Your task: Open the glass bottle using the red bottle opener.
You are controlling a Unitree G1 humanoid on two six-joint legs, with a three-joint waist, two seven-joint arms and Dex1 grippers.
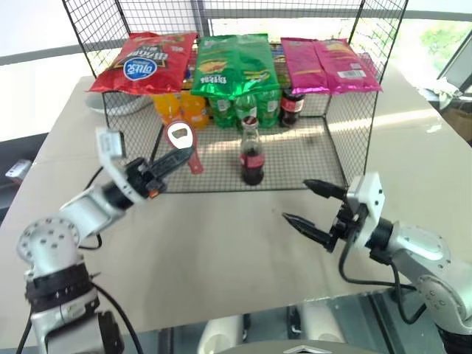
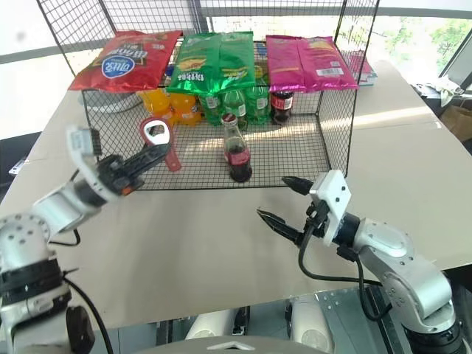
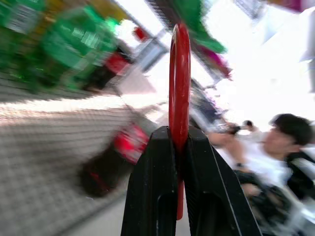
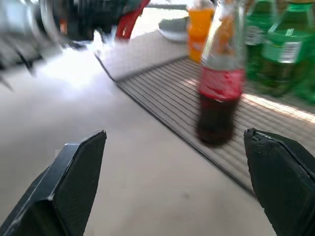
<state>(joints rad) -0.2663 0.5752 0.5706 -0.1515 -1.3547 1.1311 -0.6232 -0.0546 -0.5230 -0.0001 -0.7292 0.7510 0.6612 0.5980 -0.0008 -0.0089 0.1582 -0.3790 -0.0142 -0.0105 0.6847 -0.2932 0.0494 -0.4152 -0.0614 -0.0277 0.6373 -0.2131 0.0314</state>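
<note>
Bright daylight from windows at 12 o'clock; sun patch on the table (image 1: pixel 413 118) at 3 o'clock. Head views sharp. Wrist views motion-blurred: green bottles (image 3: pixel 69 44) smeared, person (image 3: pixel 275 147) soft, background blown out.

head stereo pair looks forward and down over the table (image 1: pixel 221 251) at the wire shelf (image 1: pixel 324 147). left wrist view sits close behind its fingers, facing the glass bottle (image 3: pixel 115 160). right wrist view looks low across the tabletop; same glass bottle, closer.
</note>
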